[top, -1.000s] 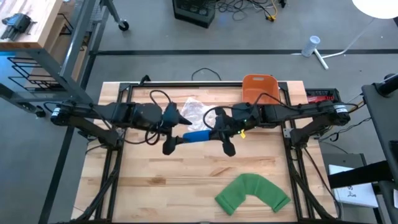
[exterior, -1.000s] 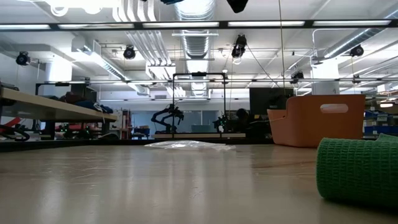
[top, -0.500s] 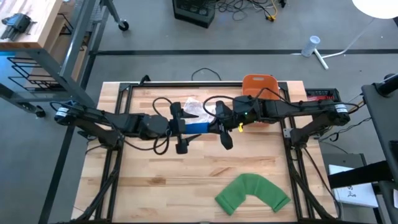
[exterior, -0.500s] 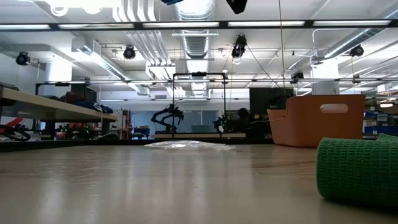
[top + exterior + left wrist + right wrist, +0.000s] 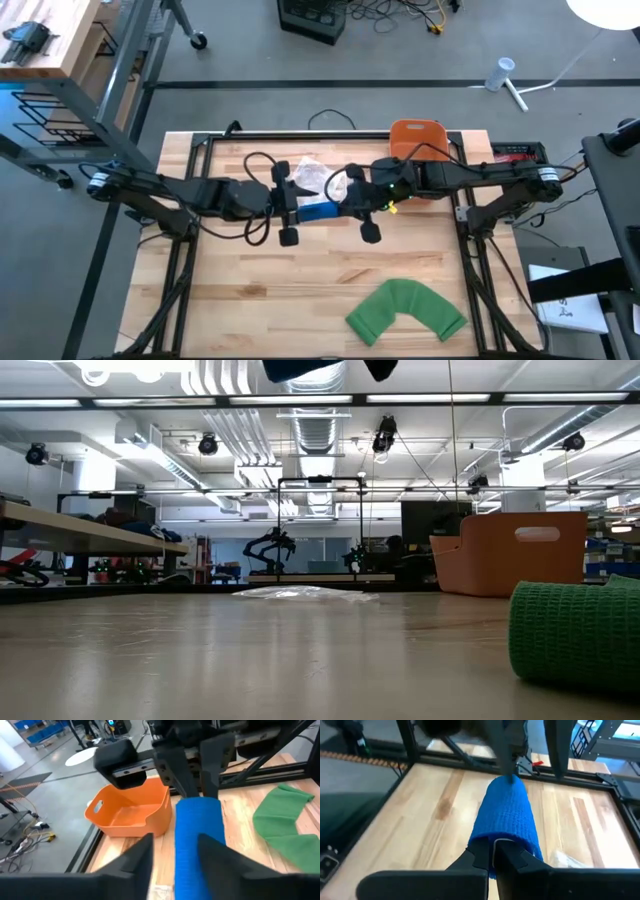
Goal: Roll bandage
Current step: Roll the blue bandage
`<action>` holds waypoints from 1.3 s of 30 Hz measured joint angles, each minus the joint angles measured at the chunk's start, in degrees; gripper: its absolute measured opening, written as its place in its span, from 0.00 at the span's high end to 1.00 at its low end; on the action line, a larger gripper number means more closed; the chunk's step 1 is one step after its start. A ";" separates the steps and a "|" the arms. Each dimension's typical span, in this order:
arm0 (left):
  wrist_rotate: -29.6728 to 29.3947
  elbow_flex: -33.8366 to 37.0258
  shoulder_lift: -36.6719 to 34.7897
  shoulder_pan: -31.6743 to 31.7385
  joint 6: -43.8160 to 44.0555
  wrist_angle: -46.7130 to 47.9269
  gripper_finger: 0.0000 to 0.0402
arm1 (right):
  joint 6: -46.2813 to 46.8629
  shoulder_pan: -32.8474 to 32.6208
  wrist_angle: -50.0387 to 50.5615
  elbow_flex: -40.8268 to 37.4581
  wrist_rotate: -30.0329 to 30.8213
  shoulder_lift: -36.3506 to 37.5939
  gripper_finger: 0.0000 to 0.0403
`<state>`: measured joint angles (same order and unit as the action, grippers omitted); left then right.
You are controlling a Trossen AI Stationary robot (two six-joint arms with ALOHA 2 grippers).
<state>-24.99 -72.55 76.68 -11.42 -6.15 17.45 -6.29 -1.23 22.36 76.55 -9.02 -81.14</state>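
Left pincer (image 5: 293,208) is just being closed on the blue bandage (image 5: 318,211) from 9 o'clock (right pincer (image 5: 357,207) already pinched shut on it), so rolling can be done.

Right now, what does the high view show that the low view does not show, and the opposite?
Only the high view shows the blue bandage roll held in the air between the left tool and the right tool, both arms, and the floor around the table. Only the low view shows the room behind the table: ceiling lights, shelves and other equipment far away. Both views share the green bandage lying on the wood, the orange bin at the far edge, and the clear plastic wrapper.
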 joint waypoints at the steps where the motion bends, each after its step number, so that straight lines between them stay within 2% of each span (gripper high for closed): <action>1: -0.01 -0.02 -0.23 0.00 0.13 0.20 0.73 | -0.93 0.00 0.32 -0.03 0.01 0.00 1.00; 4: 0.01 0.08 -0.64 -0.01 0.20 0.63 0.86 | -4.71 0.00 0.66 -0.04 0.07 0.10 1.00; 7: 0.74 0.20 -1.47 -0.72 -0.26 0.83 0.94 | -11.98 0.00 2.80 -0.04 1.11 0.88 1.00; 11: 2.02 0.47 -3.00 -1.67 -0.11 0.62 0.97 | -23.64 -1.07 5.63 -0.04 8.96 2.50 1.00; 14: 2.64 1.70 -2.98 -1.67 1.80 0.75 0.92 | -33.57 -2.92 6.62 -0.05 13.53 2.66 1.00; 18: 3.34 3.73 -2.02 -1.49 4.06 -1.40 0.79 | -44.58 -5.26 6.61 -0.07 16.34 2.24 1.00; 25: 3.19 7.12 -0.93 -1.42 4.38 -8.13 0.51 | -46.65 -6.28 5.56 -0.11 16.59 0.49 1.00; 29: 3.21 7.60 -0.13 -0.88 6.93 -8.31 0.41 | -52.94 -7.20 5.80 -0.17 16.59 -0.74 1.00; 34: 4.45 7.65 0.12 -0.11 9.96 -7.64 0.36 | -61.96 -8.62 5.69 -0.17 16.59 -1.55 1.00; 39: 13.03 7.65 0.13 0.93 12.90 -6.90 0.40 | -65.88 -9.33 5.60 -0.17 16.57 -1.57 1.00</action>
<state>-11.97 -64.90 76.82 -10.49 6.75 10.55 -72.17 -10.57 27.97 76.38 7.55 -82.72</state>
